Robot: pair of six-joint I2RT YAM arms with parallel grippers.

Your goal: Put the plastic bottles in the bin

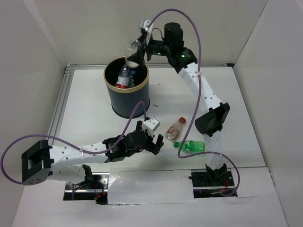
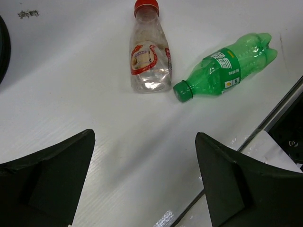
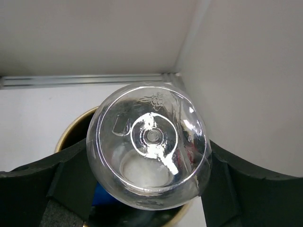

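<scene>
The dark bin (image 1: 127, 101) with a gold rim stands at the back middle; a clear bottle with a red label (image 1: 124, 78) lies inside. My right gripper (image 1: 136, 49) is shut on a clear bottle (image 1: 133, 56), held above the bin's far rim; in the right wrist view its round base (image 3: 149, 153) fills the gap between the fingers, over the bin rim (image 3: 71, 132). A clear red-capped bottle (image 1: 175, 128) and a green bottle (image 1: 189, 146) lie on the table. My left gripper (image 1: 157, 142) is open and empty, short of both bottles (image 2: 149, 56) (image 2: 227, 66).
White walls close in the table on three sides. An aluminium rail (image 1: 59, 106) runs along the left edge. The right arm's base (image 1: 215, 177) stands just in front of the green bottle. Purple cables loop over both arms.
</scene>
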